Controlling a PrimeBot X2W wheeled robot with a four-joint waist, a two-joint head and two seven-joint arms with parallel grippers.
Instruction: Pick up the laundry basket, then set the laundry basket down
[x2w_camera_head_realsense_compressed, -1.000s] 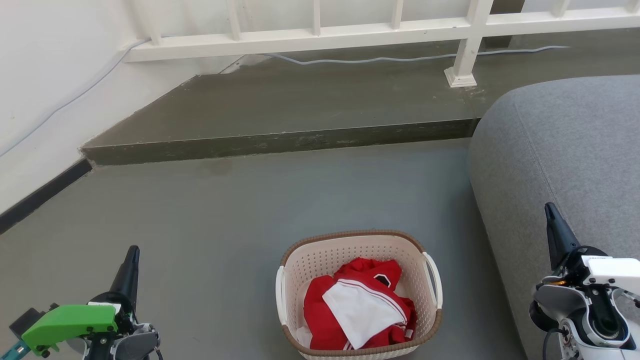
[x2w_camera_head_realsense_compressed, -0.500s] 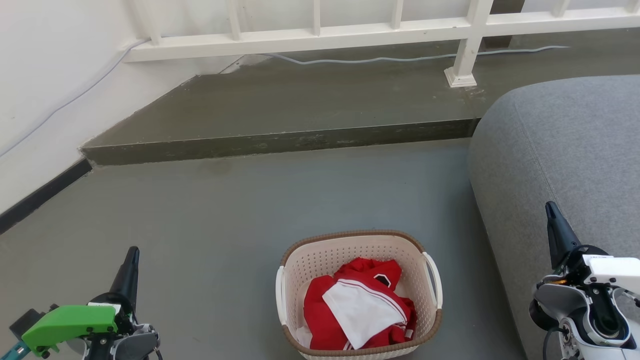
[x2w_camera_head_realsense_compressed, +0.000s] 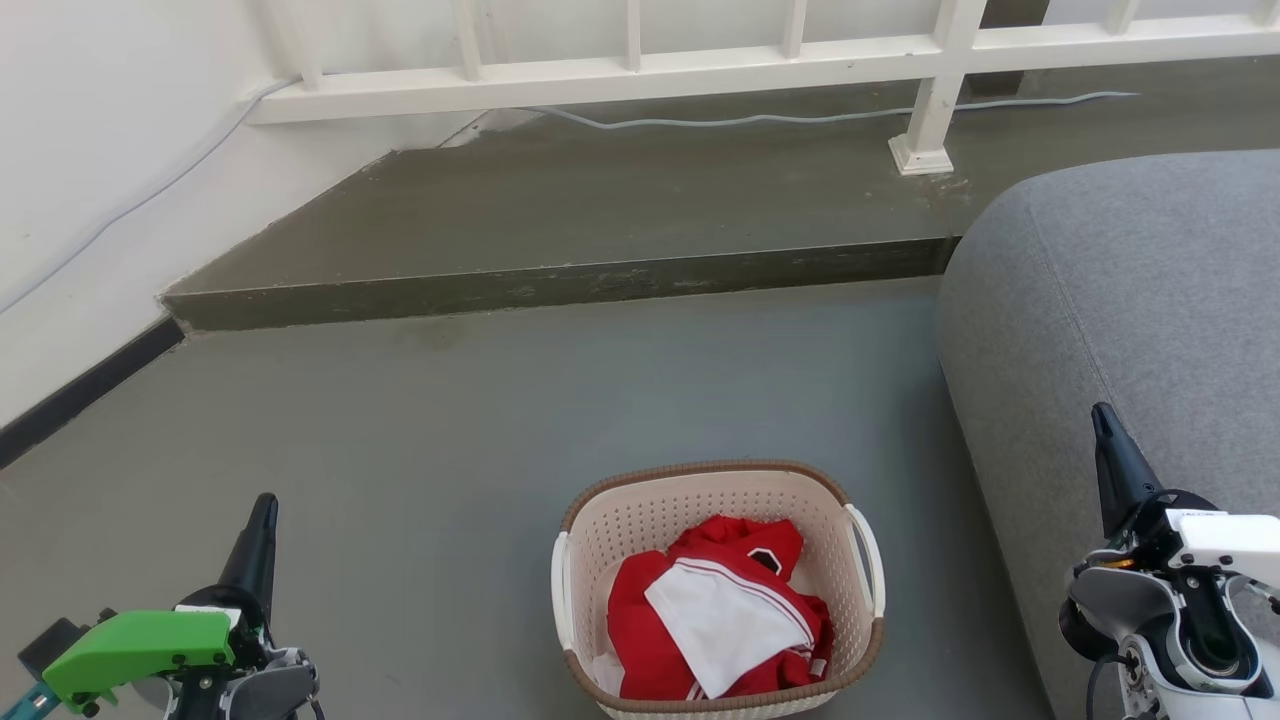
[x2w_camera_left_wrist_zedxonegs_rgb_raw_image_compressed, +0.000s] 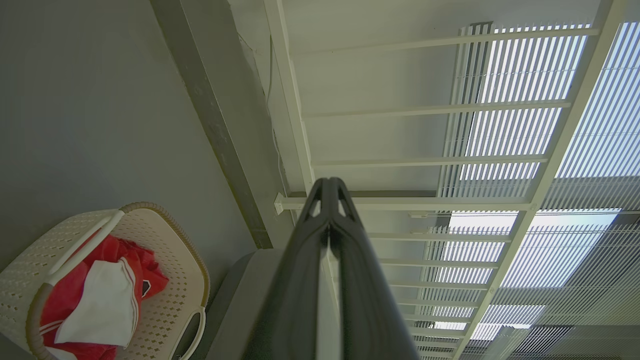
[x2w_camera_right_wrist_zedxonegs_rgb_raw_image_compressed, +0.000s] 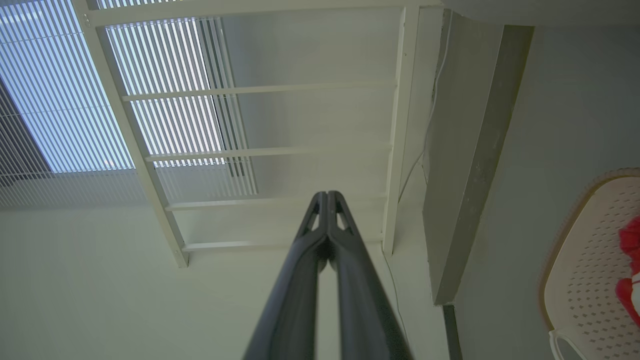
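At the lower left of the head view the left gripper (x2w_camera_head_realsense_compressed: 264, 505) hangs over the grey floor (x2w_camera_head_realsense_compressed: 420, 450), its two dark fingers pressed together on nothing, well apart from the laundry basket (x2w_camera_head_realsense_compressed: 700, 467). The basket stands on the floor at the bottom centre, between the arms, with red and white clothes (x2w_camera_head_realsense_compressed: 715, 620) inside. At the lower right the right gripper (x2w_camera_head_realsense_compressed: 1102, 420), fingers likewise closed tip to tip and empty, shows against the grey sofa (x2w_camera_head_realsense_compressed: 1130, 300).
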